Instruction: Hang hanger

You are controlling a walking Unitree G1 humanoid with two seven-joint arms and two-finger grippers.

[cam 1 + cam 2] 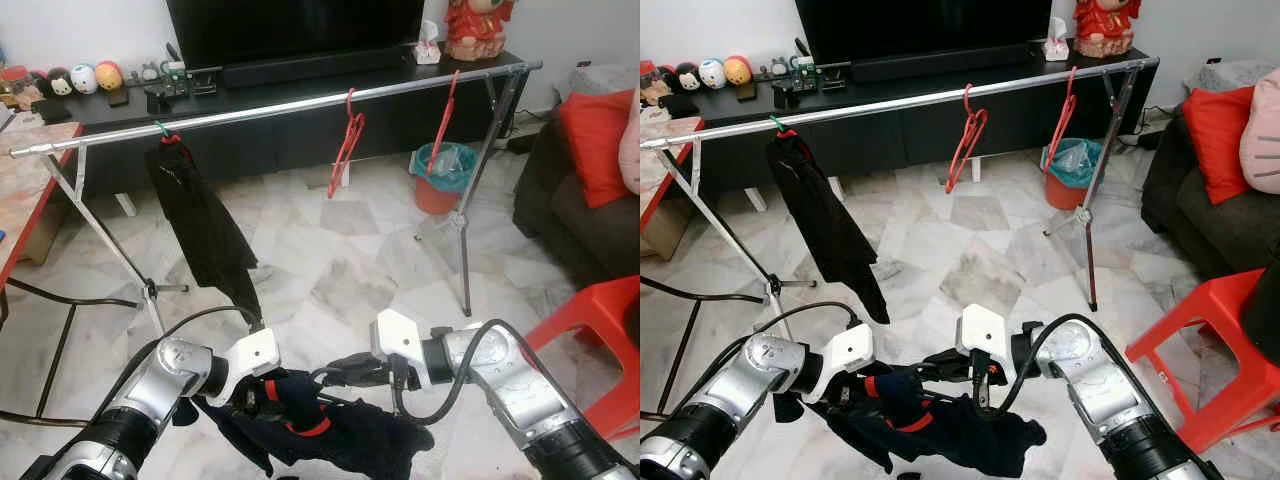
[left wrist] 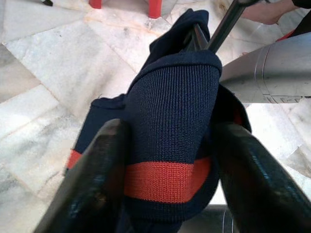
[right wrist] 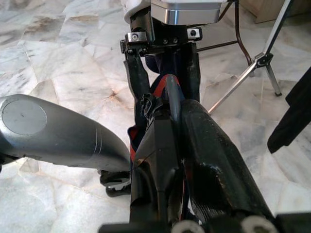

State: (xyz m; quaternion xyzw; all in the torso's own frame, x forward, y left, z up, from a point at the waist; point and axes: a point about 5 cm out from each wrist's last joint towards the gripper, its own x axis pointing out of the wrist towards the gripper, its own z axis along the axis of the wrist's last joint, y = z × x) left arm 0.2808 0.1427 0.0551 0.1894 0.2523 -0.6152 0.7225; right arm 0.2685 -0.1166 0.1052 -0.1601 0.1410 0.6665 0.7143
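Note:
Low in front of me, my left gripper holds a navy knit garment (image 1: 340, 435) with an orange-red band (image 2: 165, 177). My left gripper (image 1: 262, 395) is shut on it, one finger (image 2: 92, 184) on each side of the folded cloth. My right gripper (image 1: 335, 372) points left into the garment and is shut on a thin grey-blue curved hanger piece (image 3: 172, 94). Beyond them stands a silver clothes rail (image 1: 300, 103). A black garment (image 1: 200, 225) hangs at its left end. Two bare red hangers (image 1: 347, 140) (image 1: 445, 110) hang towards the right.
The rail's tripod legs (image 1: 465, 230) stand on the marble floor. A red plastic stool (image 1: 600, 330) is at my right, with a dark sofa and red cushion (image 1: 590, 130) behind it. A teal bin (image 1: 440, 175) and a black TV cabinet (image 1: 250, 120) lie past the rail, and a red-edged table (image 1: 20, 190) at left.

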